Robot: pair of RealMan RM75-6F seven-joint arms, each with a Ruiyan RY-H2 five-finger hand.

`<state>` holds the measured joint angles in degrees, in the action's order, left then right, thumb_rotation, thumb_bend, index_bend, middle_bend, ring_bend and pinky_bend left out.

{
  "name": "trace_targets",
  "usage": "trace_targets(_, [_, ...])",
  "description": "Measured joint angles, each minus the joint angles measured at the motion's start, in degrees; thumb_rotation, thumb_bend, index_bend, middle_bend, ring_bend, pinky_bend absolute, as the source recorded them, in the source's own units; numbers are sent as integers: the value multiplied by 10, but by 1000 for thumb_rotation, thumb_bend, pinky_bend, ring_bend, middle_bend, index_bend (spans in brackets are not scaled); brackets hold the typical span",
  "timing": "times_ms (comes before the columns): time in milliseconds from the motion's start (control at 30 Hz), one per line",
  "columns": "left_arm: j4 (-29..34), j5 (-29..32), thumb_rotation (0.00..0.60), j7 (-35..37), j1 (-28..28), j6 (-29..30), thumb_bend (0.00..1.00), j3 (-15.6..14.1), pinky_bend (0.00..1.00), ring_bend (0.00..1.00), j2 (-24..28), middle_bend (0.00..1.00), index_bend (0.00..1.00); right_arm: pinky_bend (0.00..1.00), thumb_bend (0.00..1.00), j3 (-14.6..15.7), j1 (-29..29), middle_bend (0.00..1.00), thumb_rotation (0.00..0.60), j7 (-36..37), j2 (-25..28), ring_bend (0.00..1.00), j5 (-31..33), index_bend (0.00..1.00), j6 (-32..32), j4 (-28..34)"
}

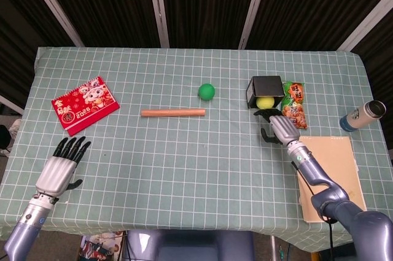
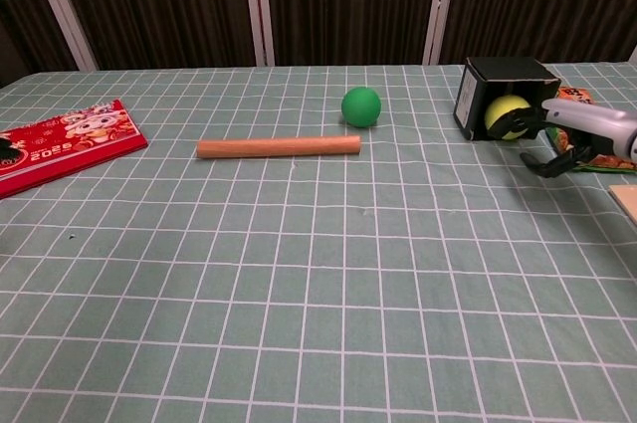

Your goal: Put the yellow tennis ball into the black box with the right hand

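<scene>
The yellow tennis ball (image 1: 265, 102) (image 2: 508, 116) sits inside the mouth of the black box (image 1: 265, 85) (image 2: 503, 76), which lies on its side with the opening facing me. My right hand (image 1: 277, 126) (image 2: 579, 132) is just in front of the box, to the right of its opening. One finger reaches to the ball's edge and the others curve downward, apart; nothing is gripped. My left hand (image 1: 61, 169) hovers nearly level near the table's front left corner with fingers stretched out, holding nothing.
A green ball (image 1: 206, 91) (image 2: 361, 105) and a wooden rod (image 1: 172, 113) (image 2: 279, 147) lie mid-table. A red calendar (image 1: 85, 104) is at the left. A snack packet (image 1: 293, 104) lies beside the box, a tan board (image 1: 331, 172) and a bottle (image 1: 363, 116) further right.
</scene>
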<state>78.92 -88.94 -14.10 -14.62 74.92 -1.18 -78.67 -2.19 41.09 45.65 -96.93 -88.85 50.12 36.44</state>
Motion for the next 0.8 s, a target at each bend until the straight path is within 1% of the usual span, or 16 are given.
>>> trace_targets(133, [-4,3,600,2,-2,-5,69,0,0,0,-1,0,0,7,625,12,9,61,600,31,-2,0,-12,77,-5,-17])
trace_targets(333, [-11,7,600,5,-5,-13,69,0,0,0,-3,0,0,0,626,24,21,0,600,59,-4,0,-21,10,-17,-30])
trace_targets(567, [-13,9,600,9,-6,-13,69,1,0,0,-3,0,0,0,625,39,32,0,600,75,-4,0,-34,0,-24,-40])
trace_targets(800, [-11,7,600,12,-7,-13,69,0,0,0,-2,0,0,0,625,41,21,0,600,55,1,0,-35,0,11,-32])
